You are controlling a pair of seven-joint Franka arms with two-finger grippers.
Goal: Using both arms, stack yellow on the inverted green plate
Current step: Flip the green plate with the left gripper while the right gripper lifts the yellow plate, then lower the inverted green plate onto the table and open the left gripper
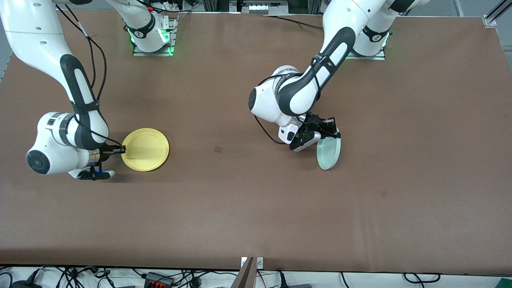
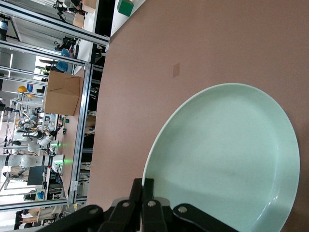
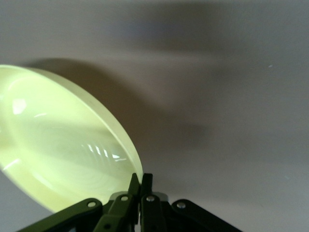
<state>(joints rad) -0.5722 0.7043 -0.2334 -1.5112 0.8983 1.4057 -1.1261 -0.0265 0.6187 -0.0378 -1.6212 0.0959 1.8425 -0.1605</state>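
Note:
The yellow plate (image 1: 145, 149) lies near the right arm's end of the table, right way up, its rim pinched by my right gripper (image 1: 121, 150). The right wrist view shows that plate (image 3: 63, 145) with the gripper (image 3: 140, 183) shut on its edge. The green plate (image 1: 329, 151) is tipped nearly on edge above the table's middle, held at its top rim by my left gripper (image 1: 333, 131). In the left wrist view the green plate (image 2: 227, 159) takes up the lower right of the frame, hollow side facing the camera, with the gripper (image 2: 143, 188) shut on its rim.
The brown table (image 1: 256, 208) carries only the two plates. The arms' bases (image 1: 152, 36) stand along the table's edge farthest from the front camera. A shelf frame and a cardboard box (image 2: 60, 92) stand off the table.

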